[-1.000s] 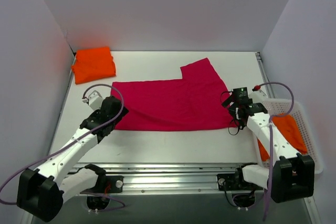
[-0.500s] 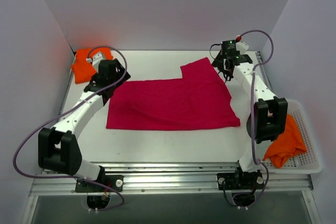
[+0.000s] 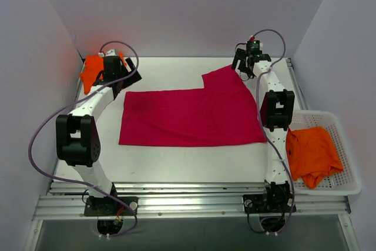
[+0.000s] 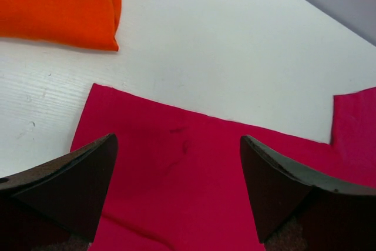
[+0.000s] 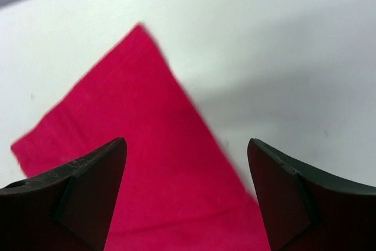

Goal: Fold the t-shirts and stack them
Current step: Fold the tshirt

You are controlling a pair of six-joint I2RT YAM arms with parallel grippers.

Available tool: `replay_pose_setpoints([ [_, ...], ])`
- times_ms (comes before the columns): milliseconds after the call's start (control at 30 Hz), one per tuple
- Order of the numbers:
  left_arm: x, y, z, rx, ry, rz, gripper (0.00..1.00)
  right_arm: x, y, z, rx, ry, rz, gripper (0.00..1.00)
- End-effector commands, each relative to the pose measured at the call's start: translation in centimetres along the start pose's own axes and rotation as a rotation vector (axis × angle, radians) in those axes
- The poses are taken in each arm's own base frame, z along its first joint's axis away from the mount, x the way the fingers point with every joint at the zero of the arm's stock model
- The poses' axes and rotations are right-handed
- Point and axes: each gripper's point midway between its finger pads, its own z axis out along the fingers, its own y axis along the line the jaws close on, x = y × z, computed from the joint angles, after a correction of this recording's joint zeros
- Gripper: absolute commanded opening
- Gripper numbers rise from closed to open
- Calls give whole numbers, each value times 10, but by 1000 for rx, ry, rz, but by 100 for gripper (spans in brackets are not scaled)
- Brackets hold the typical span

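Beneath left jaws and right jaws, both wide, crimson t-shirt (image 3: 194, 116), flat, ungripped.

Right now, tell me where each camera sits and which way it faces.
Top: above and behind the bases, looking down on the table; both arms show.
Left wrist: on the left arm, looking down at the pink shirt corner and folded orange shirt; open left claw frames it.
Right wrist: over the pink shirt's far corner; open right claw shows.
Shared: all see the pink shirt.
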Motion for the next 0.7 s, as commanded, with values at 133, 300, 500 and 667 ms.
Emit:
replay_pose_setpoints([
  [133, -7, -3, 25, 66, -29, -4, 94, -46, -5, 27, -91, -115, 5, 81],
  [300, -3, -1, 33, 59, -18, -5, 94, -44, 12, 52, -175, -133, 45, 82],
  [500, -3, -3, 36, 66, -27, -11, 94, -22, 47, 70, -223, -119, 35, 83],
  [667, 3, -4, 37, 82, -8, -11, 95, -9, 62, 78, -235, -105, 28, 84],
])
